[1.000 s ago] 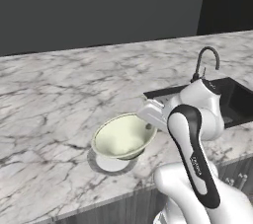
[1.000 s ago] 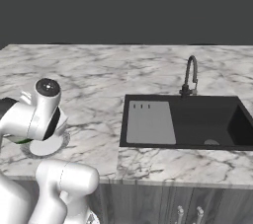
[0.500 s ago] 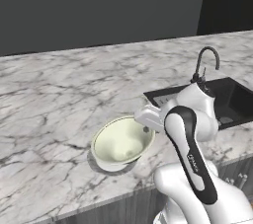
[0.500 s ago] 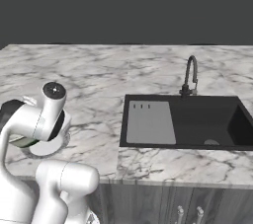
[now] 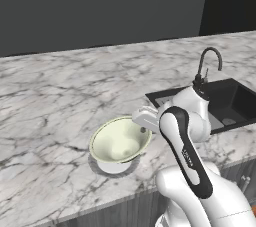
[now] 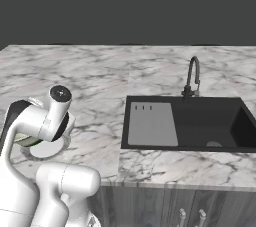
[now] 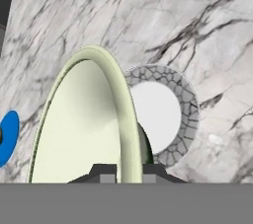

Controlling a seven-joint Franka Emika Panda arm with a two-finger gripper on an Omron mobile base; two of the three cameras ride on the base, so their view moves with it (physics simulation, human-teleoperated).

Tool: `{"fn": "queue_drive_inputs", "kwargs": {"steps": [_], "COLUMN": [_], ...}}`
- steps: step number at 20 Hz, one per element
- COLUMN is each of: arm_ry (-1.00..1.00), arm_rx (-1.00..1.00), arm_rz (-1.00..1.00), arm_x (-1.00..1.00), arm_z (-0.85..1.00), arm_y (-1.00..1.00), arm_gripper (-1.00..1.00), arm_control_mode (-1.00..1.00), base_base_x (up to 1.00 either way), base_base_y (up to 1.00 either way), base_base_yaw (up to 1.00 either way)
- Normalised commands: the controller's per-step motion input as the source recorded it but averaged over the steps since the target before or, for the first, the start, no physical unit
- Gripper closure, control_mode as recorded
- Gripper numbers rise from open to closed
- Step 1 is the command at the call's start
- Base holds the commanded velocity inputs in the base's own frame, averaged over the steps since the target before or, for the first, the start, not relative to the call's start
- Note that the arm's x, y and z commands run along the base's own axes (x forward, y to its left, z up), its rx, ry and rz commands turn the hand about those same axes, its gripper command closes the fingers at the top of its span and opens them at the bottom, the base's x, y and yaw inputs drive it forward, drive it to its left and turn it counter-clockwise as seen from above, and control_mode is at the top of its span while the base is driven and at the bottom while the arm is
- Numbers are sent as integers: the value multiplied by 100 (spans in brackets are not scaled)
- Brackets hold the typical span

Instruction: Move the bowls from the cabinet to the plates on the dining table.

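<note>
Jaws clenched on the rim of the bowl (image 5: 120, 140), the gripper (image 7: 122, 169) holds it tilted. It hangs just above the plate (image 7: 157, 114) on the dining table (image 5: 45, 91), forearm reaching level.

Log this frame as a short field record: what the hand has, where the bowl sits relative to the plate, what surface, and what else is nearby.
hand: shut on bowl, gripping its rim
bowl: cream-white, tilted, held over the plate
plate: round, pale centre with a grey patterned border, flat on the table, partly covered by the bowl
contact of bowl and plate: cannot tell
dining table: white marble with grey veins
sink: black, set into the top, to the robot's right of the plate
faucet: dark, curved, behind the sink
</note>
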Motion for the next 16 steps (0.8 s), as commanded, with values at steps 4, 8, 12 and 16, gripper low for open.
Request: {"fn": "queue_drive_inputs", "kwargs": {"steps": [4,8,12,16], "arm_ry": [0,0,0,0], "arm_rx": [4,2,2,0], "arm_rz": [0,0,1,2], "arm_x": [23,20,0,0], "arm_z": [-30,-29,-11,-20], "arm_y": [11,15,14,5], "arm_gripper": [100,100,100,100], "arm_control_mode": [-100,-100,-100,-100], "base_base_x": [0,0,0,0], "base_base_y": [0,0,0,0], "base_base_yaw": [0,0,0,0]}}
